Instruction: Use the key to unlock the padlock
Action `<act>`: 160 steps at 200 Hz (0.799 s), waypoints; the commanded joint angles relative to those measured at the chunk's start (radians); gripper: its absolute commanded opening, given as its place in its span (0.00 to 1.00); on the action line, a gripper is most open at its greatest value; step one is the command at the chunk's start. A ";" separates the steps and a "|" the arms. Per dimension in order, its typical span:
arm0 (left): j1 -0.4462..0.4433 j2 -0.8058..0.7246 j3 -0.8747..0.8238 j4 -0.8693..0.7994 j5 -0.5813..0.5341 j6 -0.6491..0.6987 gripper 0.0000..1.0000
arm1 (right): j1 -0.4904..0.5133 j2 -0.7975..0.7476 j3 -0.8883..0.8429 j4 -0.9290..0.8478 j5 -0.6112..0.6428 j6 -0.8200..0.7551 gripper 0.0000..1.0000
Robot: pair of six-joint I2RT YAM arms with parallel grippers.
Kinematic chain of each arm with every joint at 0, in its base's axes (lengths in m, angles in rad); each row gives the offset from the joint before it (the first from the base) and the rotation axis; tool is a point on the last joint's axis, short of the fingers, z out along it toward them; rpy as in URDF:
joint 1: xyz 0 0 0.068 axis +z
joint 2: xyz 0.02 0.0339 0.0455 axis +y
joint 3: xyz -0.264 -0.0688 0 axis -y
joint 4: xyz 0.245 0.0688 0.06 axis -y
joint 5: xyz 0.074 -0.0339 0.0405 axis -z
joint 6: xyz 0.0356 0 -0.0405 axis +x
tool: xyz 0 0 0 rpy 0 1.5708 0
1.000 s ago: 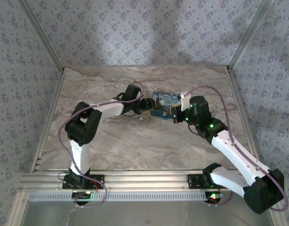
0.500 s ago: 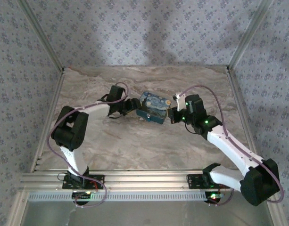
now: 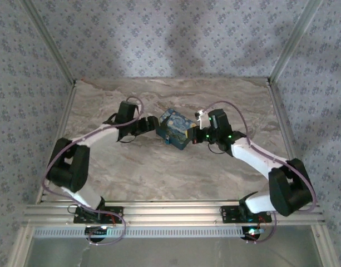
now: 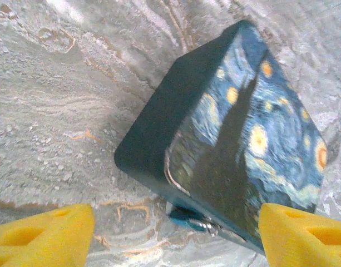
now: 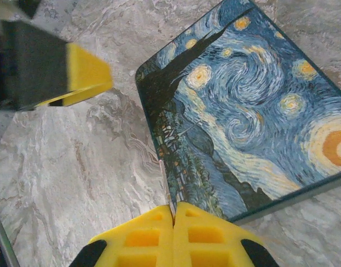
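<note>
On the left, a wall [image 3: 25, 83] papered with small blue sprigs and a slanted aluminium post [image 3: 48, 41] border the table [image 3: 159, 172]. The table's top is a matt, grey-beige marble pattern with rusty veins. The left arm [image 3: 75, 167], white-shelled with black joints and a looping purple cable [image 3: 53, 167], reaches inward. The left gripper [image 3: 152, 125] sits just beside the box's left corner, with nothing between them. Its yellow fingers [image 4: 48, 233], wedge-shaped and ribbed, are spread wide and hold nothing.

The box [image 3: 177, 128] sits mid-table between the two claws, turned like a diamond in the top view. It is a flat rectangular block with rounded corners and smooth dark teal sides. Its face carries a glossy night-sky print with yellow swirls, and a thin pale line runs along one edge of that face. The padlock [image 4: 188, 218], a tiny teal piece with a greyish metal end, shows at the block's lower edge.

The right gripper [image 3: 193, 137] is at the box's near-right edge. Its yellow pads [image 5: 148, 239] are pressed flat together against that edge, and I cannot tell whether anything is pinched in the seam. The right arm [image 3: 287, 189] bends away to the right.
</note>
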 commanded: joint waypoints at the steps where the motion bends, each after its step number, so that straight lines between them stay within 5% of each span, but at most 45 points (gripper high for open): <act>1: -0.008 -0.110 -0.103 0.135 -0.006 0.067 0.79 | -0.013 0.057 0.035 0.101 -0.062 0.068 0.00; 64: -0.096 -0.307 -0.343 0.323 -0.014 0.259 0.83 | -0.024 0.219 0.129 0.095 -0.087 0.086 0.00; 160: -0.096 -0.186 -0.425 0.522 0.145 0.292 0.82 | -0.026 0.364 0.225 0.034 -0.065 0.098 0.00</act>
